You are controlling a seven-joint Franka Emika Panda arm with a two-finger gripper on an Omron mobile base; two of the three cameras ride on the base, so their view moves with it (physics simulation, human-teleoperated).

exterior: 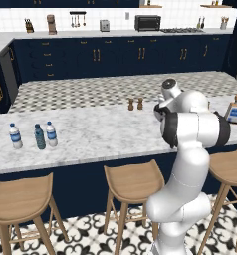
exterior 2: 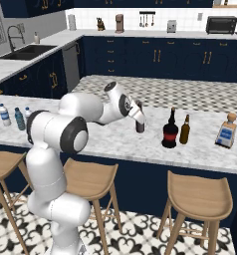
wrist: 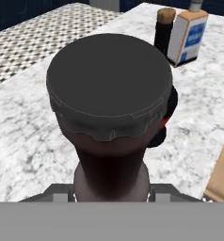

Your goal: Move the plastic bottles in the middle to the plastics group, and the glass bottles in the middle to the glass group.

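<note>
My gripper [exterior 2: 139, 118] is shut on the body of the slim dark brown bottle [exterior 2: 140, 125], which stays upright over the marble counter [exterior 2: 110, 142]. In the hand view its dark cap [wrist: 109, 84] and neck [wrist: 111, 169] sit right above my fingers. Just right of it stands the fat black bottle with a red label [exterior 2: 170, 131], then the amber-brown beer bottle [exterior 2: 184, 130] and the square clear flask [exterior 2: 226, 130] [exterior: 234, 110]. At the counter's left end two clear plastic bottles [exterior: 15, 136] [exterior: 51, 134] flank a teal one [exterior: 39, 137]. My arm hides the gripper in the left base view.
Two small brown shakers [exterior: 131, 104] [exterior: 140, 103] stand at the counter's far edge behind my arm. Wooden stools [exterior: 133, 180] [exterior 2: 199, 196] line the near side. The sink [exterior 2: 26, 51] lies on the back-left counter.
</note>
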